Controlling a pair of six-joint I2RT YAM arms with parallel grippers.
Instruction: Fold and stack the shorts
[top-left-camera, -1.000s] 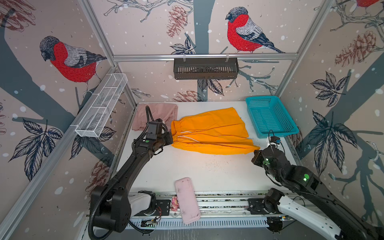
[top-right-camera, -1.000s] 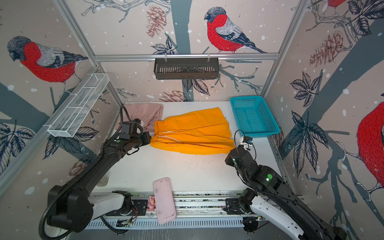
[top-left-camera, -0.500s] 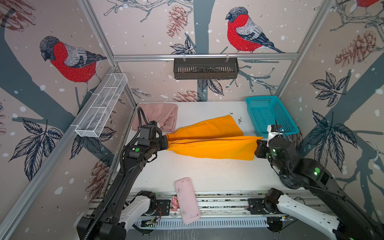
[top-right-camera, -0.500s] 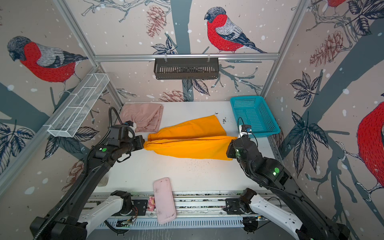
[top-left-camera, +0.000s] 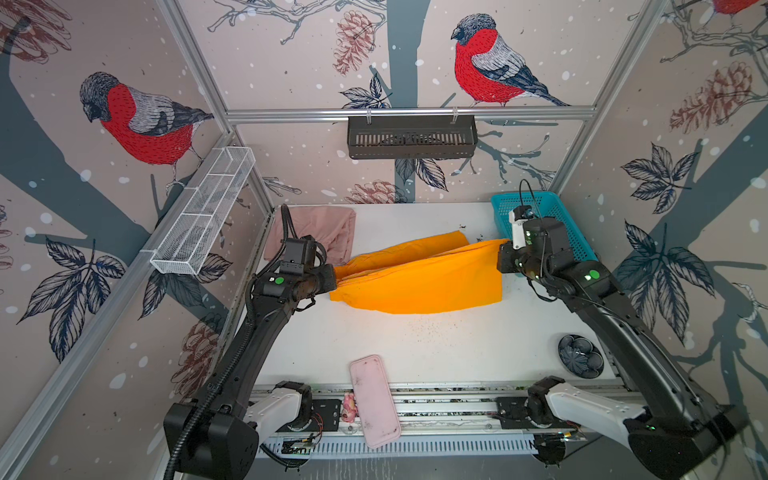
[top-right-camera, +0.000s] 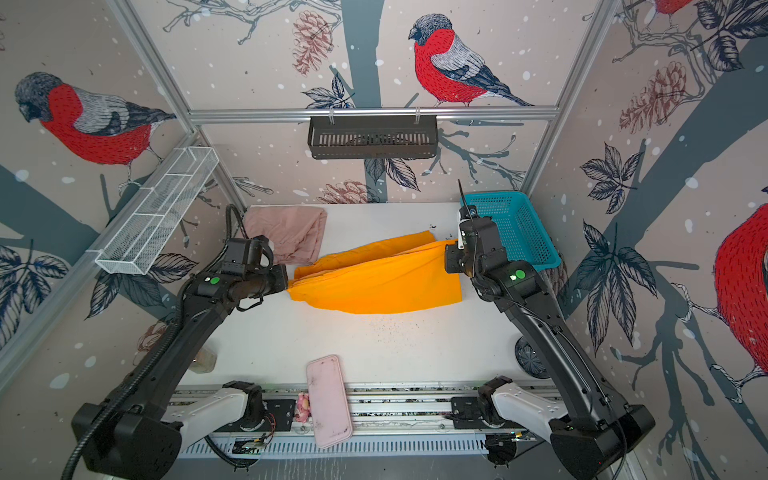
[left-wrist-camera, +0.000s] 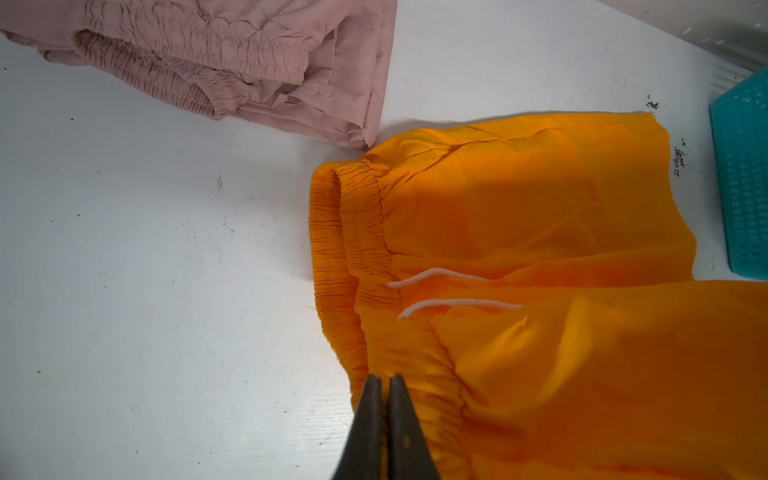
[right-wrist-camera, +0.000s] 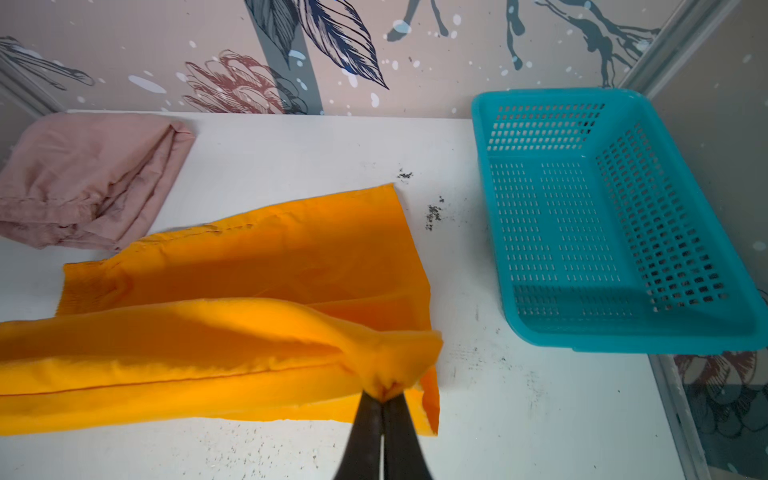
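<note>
My left claw (left-wrist-camera: 384, 380) is pinched tight on the elastic waistband of the orange shorts (top-left-camera: 419, 278). My right claw (right-wrist-camera: 384, 397) is clamped on a bunched hem corner at the opposite end. The cloth is stretched between both, its far leg flat on the surface (top-left-camera: 415, 345). Pink shorts (top-left-camera: 328, 228) lie folded at the far-left corner, just beside the orange waistband. Teal basket (top-right-camera: 517, 220) is near my right claw.

Bullfinch-print walls (top-left-camera: 291, 62), aluminium frame (top-left-camera: 407, 112), white tabletop (top-left-camera: 415, 345), black wall rack (top-left-camera: 411, 139), white wire shelf (top-left-camera: 203, 212)
</note>
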